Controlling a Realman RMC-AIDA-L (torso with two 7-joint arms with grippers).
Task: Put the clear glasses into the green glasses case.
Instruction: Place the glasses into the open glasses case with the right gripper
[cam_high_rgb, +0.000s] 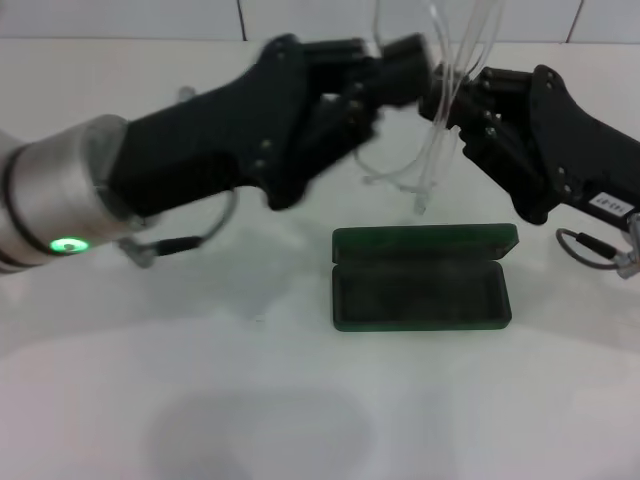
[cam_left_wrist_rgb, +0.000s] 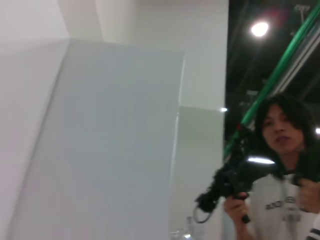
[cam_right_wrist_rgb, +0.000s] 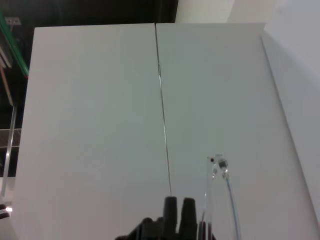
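Both arms were matte black angular shells studded with small screws, the left arm joined to a silver cylindrical cuff showing a glowing green light, the right arm bearing a white label and a looping grey cable.

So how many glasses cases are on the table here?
1. The green glasses case lies open on the table, in front of and below the clear glasses, which are held up between the left tool and right tool.
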